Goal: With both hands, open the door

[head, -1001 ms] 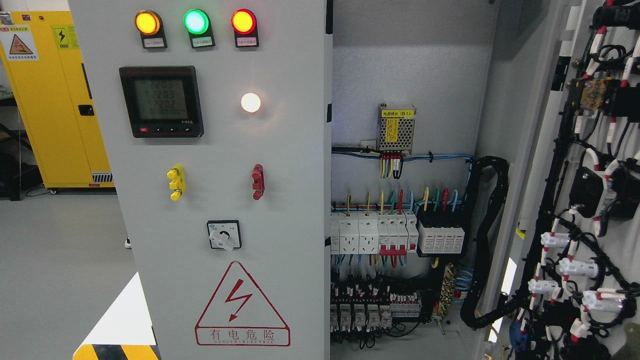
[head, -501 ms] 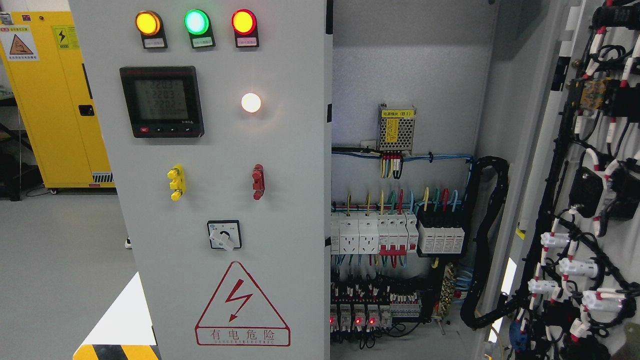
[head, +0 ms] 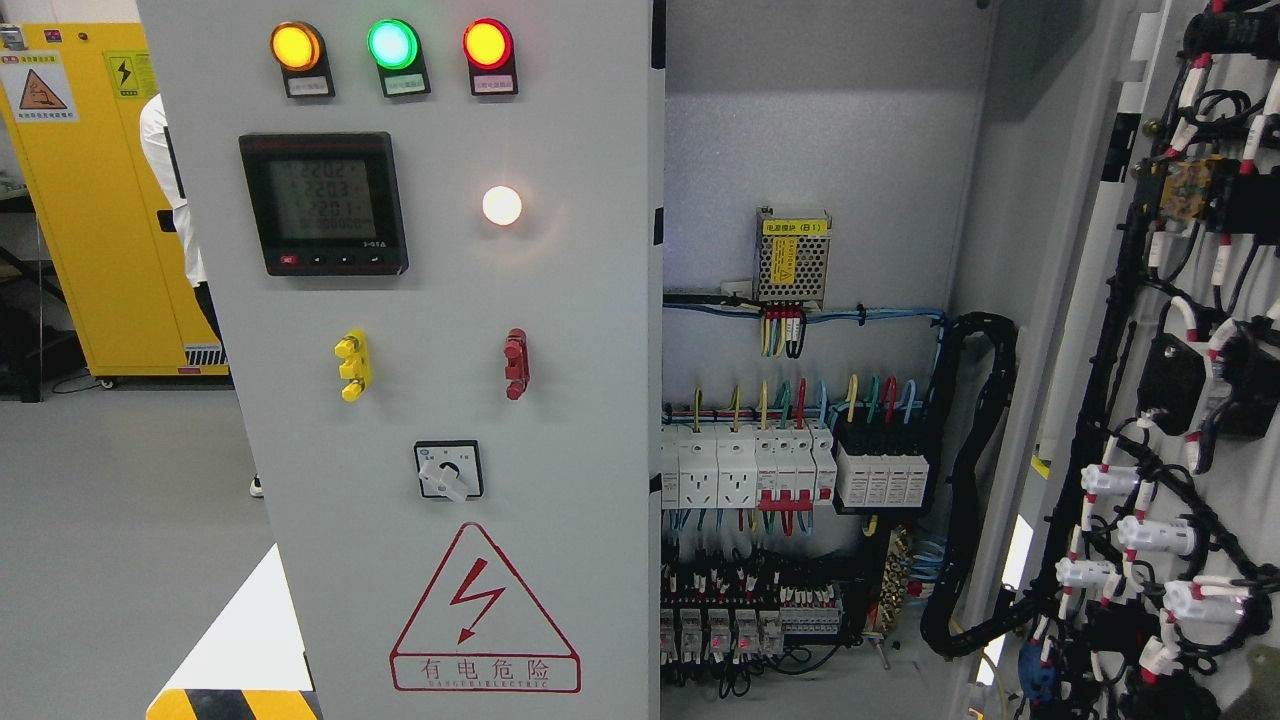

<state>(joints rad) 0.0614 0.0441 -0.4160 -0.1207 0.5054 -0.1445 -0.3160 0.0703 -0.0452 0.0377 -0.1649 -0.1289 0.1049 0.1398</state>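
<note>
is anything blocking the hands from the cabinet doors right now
Neither hand is in view, so their path cannot be judged. The left door faces the camera with nothing in front of it; the right door already stands swung open. A person shows behind the left door's edge.

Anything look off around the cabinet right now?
A person in white stands behind the closed left door, beside the yellow cabinet. The right door hangs open with live wiring exposed. Neither robot hand shows.

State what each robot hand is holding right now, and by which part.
Cannot be told: neither robot hand is in view. The grey cabinet's right door already stands open, and nothing touches the closed left door.
</note>
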